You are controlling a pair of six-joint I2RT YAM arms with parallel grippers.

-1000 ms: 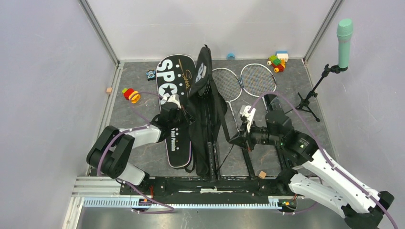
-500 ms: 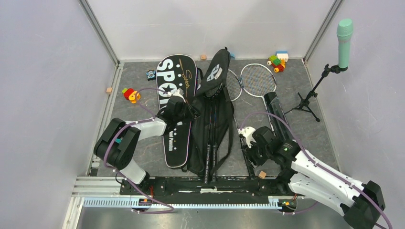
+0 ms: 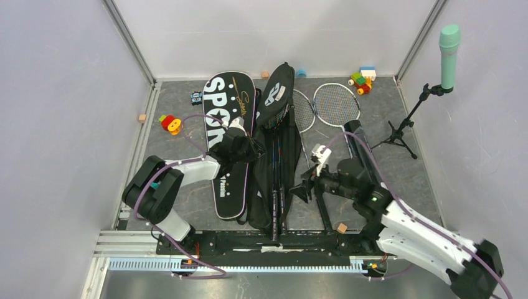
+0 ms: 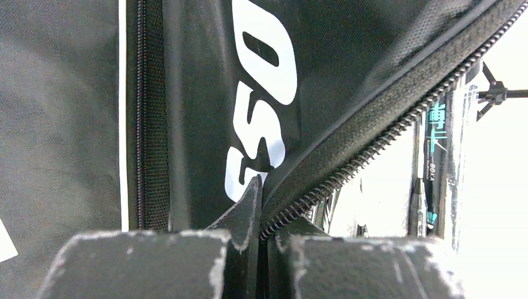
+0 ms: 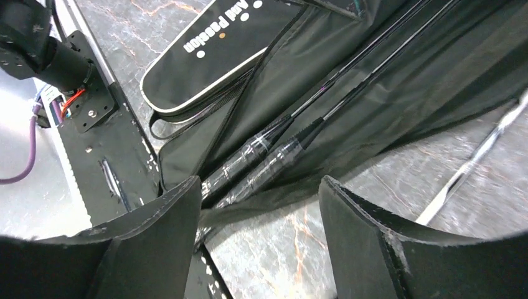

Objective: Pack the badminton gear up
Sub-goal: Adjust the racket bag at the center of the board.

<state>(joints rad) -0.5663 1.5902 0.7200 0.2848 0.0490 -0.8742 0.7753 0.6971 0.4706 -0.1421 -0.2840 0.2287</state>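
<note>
From above, we see walls hemming the tabletop (image 3: 187,205) on three sides, with bare grey strips left of the SPORT bag (image 3: 225,103) and around the microphone stand (image 3: 405,128). The open bag (image 3: 287,156) lies against the SPORT bag, two packed rackets (image 3: 276,187) inside. Two loose rackets (image 3: 335,103) and the black tube (image 3: 356,138) lie right of it.

At the left wrist, the left jaws are pinched tight on the open bag's zipper edge (image 4: 348,162).

At the right wrist, the right jaws stand wide, holding nothing, above the packed rackets' wrapped handles (image 5: 261,156), near the tabletop's front edge.
</note>
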